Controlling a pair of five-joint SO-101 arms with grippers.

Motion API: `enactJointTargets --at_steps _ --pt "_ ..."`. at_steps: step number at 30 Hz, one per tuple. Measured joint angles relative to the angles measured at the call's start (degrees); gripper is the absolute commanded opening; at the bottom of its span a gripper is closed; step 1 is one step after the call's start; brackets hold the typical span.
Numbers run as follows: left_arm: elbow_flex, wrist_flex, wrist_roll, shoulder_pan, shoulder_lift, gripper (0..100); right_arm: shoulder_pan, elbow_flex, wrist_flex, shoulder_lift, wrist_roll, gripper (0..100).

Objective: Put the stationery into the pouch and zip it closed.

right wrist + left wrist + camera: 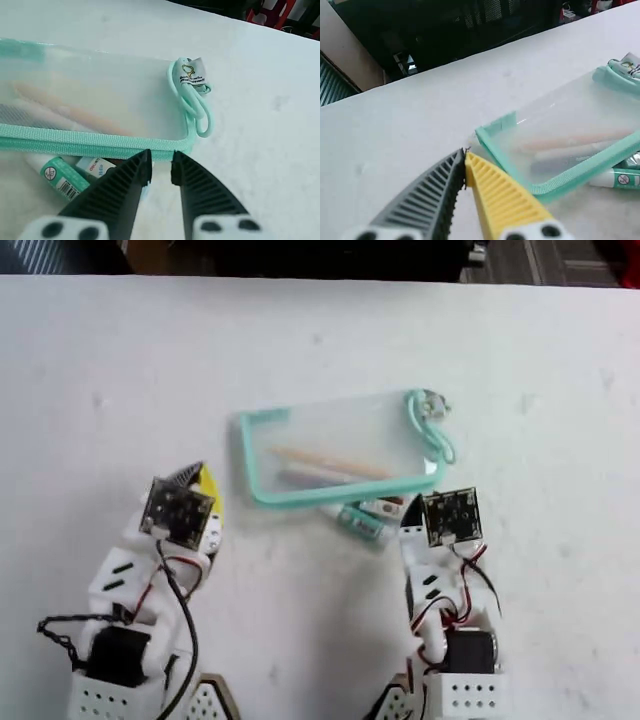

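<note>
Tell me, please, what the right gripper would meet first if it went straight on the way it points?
Probably the teal edge of the pouch, near its corner; the right gripper points at it from close by.

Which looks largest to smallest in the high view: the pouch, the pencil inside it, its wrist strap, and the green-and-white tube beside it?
1. pouch, clearly largest.
2. pencil, long but thin.
3. wrist strap and green-and-white tube: they look much alike in size, so I won't rank them.
</note>
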Motion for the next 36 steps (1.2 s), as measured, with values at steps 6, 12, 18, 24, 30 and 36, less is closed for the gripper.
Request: enactJointTargets --at_steps 6,12,18,24,30,36 --pt "-7.0 -1.7 -0.4 0.0 19.9 2 0.0 0.0 0.0 0.0 0.0 1.6" --pt "-8.9 -4.1 0.6 0.0 32.6 3 0.0 0.0 0.0 0.0 0.2 1.5" --pt "-9.4 -4.9 0.7 0.0 38.5 3 0.1 0.0 0.0 0.0 0.4 1.5" --pt "-15.9 -2.2 0.7 -2.0 47.5 3 0.0 0.0 0.0 0.0 0.4 1.6" --pt "-21.5 -0.6 0.7 -4.2 59.4 3 0.0 0.0 0.4 0.0 0.4 1.7" --pt "-22.0 -0.6 3.4 -4.6 60.0 3 0.0 -0.2 1.4 0.0 0.4 3.4"
